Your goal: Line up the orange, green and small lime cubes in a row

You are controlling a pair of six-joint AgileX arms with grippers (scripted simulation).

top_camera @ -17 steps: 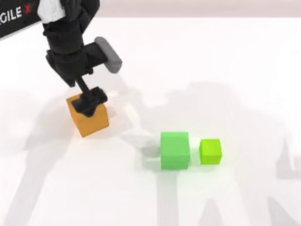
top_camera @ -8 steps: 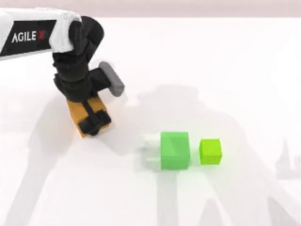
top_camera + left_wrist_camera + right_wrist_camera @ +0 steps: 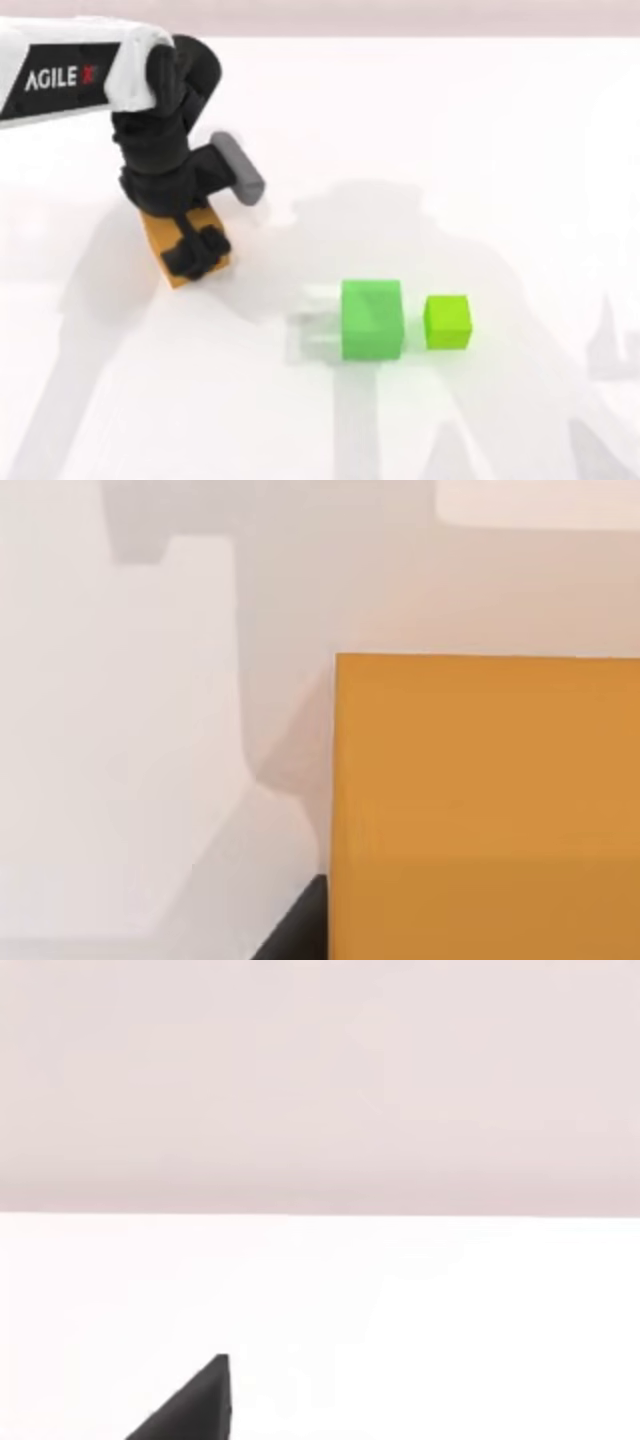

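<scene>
Over at nine o'clock on the worktop (image 3: 520,150), the left hand (image 3: 200,252) has sunk lower onto the orange cube (image 3: 165,240) than half a second ago, its fingers now clamped on it. The green cube (image 3: 371,318) and small lime cube (image 3: 447,321), near centre, haven't moved.

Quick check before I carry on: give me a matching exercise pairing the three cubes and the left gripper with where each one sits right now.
Things:
1. orange cube
2. green cube
3. small lime cube
4. left gripper

Places:
A. farthest to the table's right
B. under the left gripper, at the table's left
C. down over the orange cube
D. just left of the small lime cube, a gap between

Pairs: 1-B, 2-D, 3-A, 4-C
</scene>
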